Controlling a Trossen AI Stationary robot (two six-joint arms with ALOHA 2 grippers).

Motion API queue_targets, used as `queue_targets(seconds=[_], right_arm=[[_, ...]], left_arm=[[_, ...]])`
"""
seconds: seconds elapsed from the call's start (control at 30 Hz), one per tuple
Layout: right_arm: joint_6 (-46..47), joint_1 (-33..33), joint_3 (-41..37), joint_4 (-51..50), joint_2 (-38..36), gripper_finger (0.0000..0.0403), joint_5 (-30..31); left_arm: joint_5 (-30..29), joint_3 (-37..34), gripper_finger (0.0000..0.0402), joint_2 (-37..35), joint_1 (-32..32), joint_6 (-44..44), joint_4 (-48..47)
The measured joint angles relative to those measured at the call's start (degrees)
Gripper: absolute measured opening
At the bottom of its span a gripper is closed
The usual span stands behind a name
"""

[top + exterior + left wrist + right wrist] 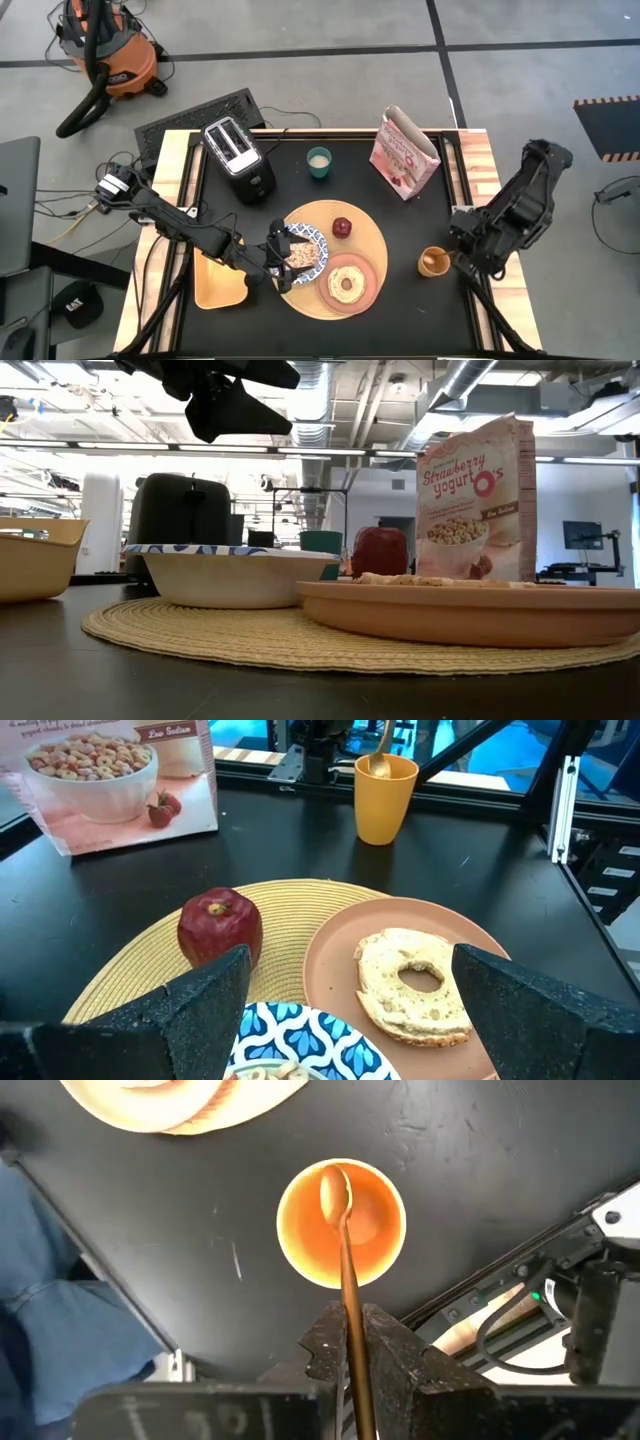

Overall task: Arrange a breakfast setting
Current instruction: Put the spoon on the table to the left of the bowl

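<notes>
Fingers of the right gripper pinch the thin gold spoon tight, its scoop down inside the round orange cup.

From above, that cup stands on the black table, beside the big round tan woven board. On the board sit the blue-and-white patterned bowl, the dark red apple and the small pink plate with the pale bagel.

The left gripper hangs wide open over the bowl, holding nothing. A pink cereal bag stands behind.
</notes>
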Motion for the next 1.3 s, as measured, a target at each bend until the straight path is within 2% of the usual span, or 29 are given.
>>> queue_targets(seconds=[0.23, 0.4, 0.5, 0.67, 0.9, 1.03, 1.17, 1.3], right_arm=[[-7.7, -4.7, 2.6, -0.1, -3.5, 0.0055, -0.1], [-18.7, -9.2, 3.0, 3.6, -6.6, 0.0055, 6.6], [-29.3, -11.1, 0.9, 11.2, -8.4, 0.0055, 12.8], [-49.9, -15.4, -6.4, 31.3, -10.9, 0.0055, 15.6], [-73.4, -21.8, -20.8, 63.6, -11.4, 0.0055, 14.6], [-81.8, -25.4, -31.3, 86.1, -11.3, 0.0055, 10.6], [-86.2, -28.6, -41.3, 111.2, -9.2, 0.0055, 7.9], [-86.6, -30.5, -47.2, 127.2, -3.9, 0.0055, 6.3]], left_arm=[[0.3, 0.0, 0.0332, 0.0, 0.1, -0.4, 2.7], [0.0, 0.0, 0.0332, 0.0, 0.1, -0.7, 5.4], [-0.2, 0.0, 0.0332, 0.0, 0.1, -1.0, 7.1], [-1.4, 0.0, 0.0332, 0.0, 1.2, -0.4, 10.3], [-1.3, 0.0, 0.0332, 0.0, 3.1, -0.1, 11.9], [-1.4, 0.0, 0.0332, 0.0, 3.2, 1.8, 11.0], [-1.3, 0.0, 0.0332, 0.0, 3.2, 4.2, 13.2], [-1.4, 0.0, 0.0332, 0.0, 3.1, 7.2, 16.1]])
